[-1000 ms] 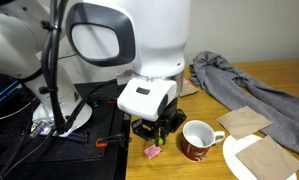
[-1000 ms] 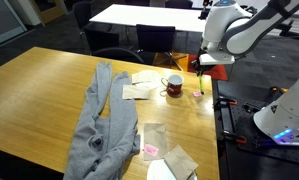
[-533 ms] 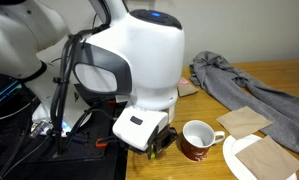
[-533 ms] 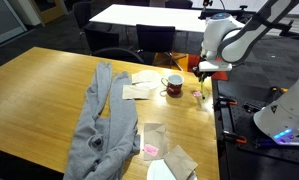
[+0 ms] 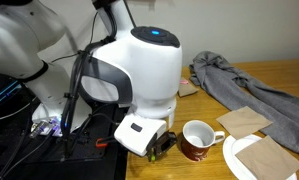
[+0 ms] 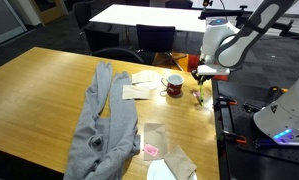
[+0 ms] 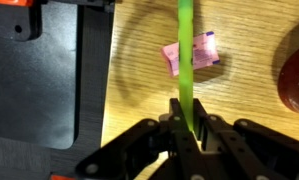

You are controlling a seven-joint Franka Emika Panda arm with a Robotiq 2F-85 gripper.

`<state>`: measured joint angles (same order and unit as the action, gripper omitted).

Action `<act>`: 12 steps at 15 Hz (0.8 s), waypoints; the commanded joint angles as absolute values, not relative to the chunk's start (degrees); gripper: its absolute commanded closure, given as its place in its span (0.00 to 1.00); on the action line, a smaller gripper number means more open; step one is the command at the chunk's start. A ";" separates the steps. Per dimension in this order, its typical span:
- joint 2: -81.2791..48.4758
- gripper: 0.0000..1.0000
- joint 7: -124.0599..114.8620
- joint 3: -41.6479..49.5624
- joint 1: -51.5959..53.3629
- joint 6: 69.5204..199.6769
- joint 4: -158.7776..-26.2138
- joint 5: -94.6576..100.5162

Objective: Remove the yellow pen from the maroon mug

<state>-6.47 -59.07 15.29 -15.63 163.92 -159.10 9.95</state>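
My gripper point(image 7: 186, 125) is shut on the yellow pen point(image 7: 185, 55), a thin yellow-green stick that points away from the jaws over the wooden table, close to the surface. The pen's far part passes over a small pink block point(image 7: 191, 54). The maroon mug point(image 5: 197, 139) stands upright just beside the gripper point(image 5: 161, 142), white inside, with nothing seen in it; its dark red edge shows at the right of the wrist view point(image 7: 295, 78). It also shows in an exterior view point(image 6: 173, 85), with the gripper point(image 6: 201, 92) low beside it near the table edge.
A grey cloth point(image 6: 101, 120) lies across the table; it also shows in an exterior view point(image 5: 239, 78). Brown napkins point(image 5: 245, 120) and a white plate point(image 5: 244, 165) lie near the mug. A black frame point(image 7: 49, 80) borders the table edge next to the gripper.
The arm has come down beside the mug with the pen in its jaws, towards the table edge. The mug has stayed in place.
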 commanded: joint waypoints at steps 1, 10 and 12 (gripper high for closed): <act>-6.92 0.96 -58.85 16.96 -12.81 166.78 -158.94 7.18; -7.13 0.59 -57.29 16.63 -11.09 169.89 -157.68 -0.35; -6.68 0.45 -57.24 16.70 -10.68 170.09 -157.57 -0.86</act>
<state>-6.77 -58.65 16.10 -12.02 168.62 -157.95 1.24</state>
